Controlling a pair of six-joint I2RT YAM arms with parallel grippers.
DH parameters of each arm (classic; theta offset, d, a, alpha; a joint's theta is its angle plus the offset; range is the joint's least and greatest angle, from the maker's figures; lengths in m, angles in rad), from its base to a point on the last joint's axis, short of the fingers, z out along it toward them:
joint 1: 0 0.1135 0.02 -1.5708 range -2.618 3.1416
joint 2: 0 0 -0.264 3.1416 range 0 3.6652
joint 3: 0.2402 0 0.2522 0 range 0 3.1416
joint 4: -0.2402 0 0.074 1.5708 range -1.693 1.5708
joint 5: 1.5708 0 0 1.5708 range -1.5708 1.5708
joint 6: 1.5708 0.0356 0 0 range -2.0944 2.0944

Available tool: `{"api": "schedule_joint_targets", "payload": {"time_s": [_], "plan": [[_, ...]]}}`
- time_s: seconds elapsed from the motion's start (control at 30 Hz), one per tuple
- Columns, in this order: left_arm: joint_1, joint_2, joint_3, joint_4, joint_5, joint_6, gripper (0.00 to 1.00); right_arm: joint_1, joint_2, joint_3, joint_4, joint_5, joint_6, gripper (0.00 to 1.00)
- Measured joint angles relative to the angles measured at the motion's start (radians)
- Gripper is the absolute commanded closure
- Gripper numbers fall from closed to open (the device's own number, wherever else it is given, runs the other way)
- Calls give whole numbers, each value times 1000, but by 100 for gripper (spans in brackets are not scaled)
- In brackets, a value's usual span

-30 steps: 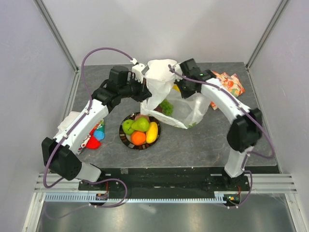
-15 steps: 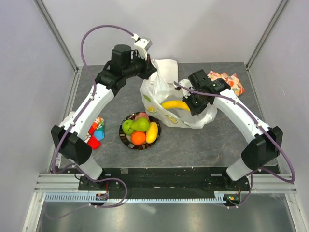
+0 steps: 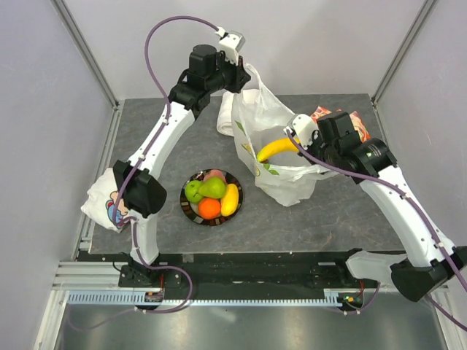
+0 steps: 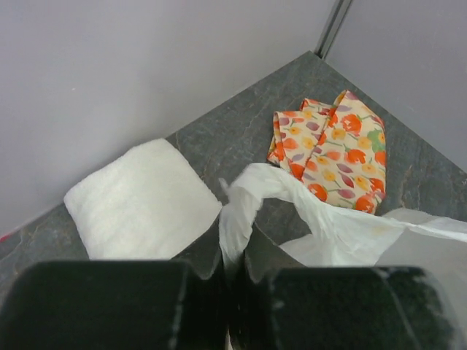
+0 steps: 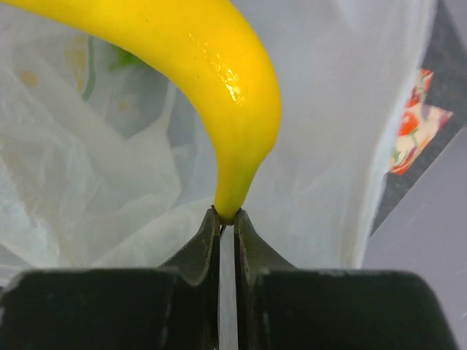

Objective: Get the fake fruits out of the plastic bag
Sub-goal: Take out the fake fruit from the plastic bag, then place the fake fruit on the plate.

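The white plastic bag [image 3: 273, 157] hangs over the back middle of the table. My left gripper [image 3: 239, 79] is shut on its handle [image 4: 241, 211] and holds it up high. My right gripper [image 3: 303, 140] is shut on the tip of a yellow banana [image 3: 276, 149], which pokes out at the bag's mouth; the pinched tip shows in the right wrist view [image 5: 226, 211]. Something green [image 5: 120, 58] shows through the bag. The dark-rimmed plate [image 3: 191, 213] holds a green apple [image 3: 193, 191], green pear [image 3: 214, 187], orange [image 3: 209, 208], another banana [image 3: 229, 199] and a pink fruit [image 3: 213, 175].
A folded white cloth roll [image 4: 139, 200] lies at the back, left of the bag. The orange fruit-patterned fabric [image 3: 354, 125] lies at the back right, also in the left wrist view [image 4: 332, 149]. A white printed cloth [image 3: 102, 204] sits at the left table edge.
My left gripper has risen and moved back with the bag handle, stretching the bag upward. My right gripper has drawn the banana right and up toward the bag's mouth.
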Motion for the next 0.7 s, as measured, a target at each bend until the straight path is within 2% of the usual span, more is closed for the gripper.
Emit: {"api": "schedule_joint_targets", "payload": {"time_s": [0.03,0.1,0.2,0.23,0.33,0.5,0.6,0.7], "plan": [[0,6,11,1,0,3,42,0,-8,3,16,1,-2,100],[0,8,17,1,-2,0,31,0,-18,7,84,6,-6,100],[0,-21,9,-7,-9,-3,25,0,-17,0,158,13,-10,100],[0,-45,-7,-16,-8,-4,17,0,-17,-8,194,16,-11,100],[6,-160,-64,-46,3,-2,16,0,-8,-41,300,47,-18,100],[19,-476,-223,-103,78,8,19,0,37,-49,439,73,-77,100],[28,-660,-343,-147,135,30,19,0,23,-49,505,27,-127,100],[62,-754,-420,-196,209,36,21,1,-10,-49,547,-25,-145,100]]}}
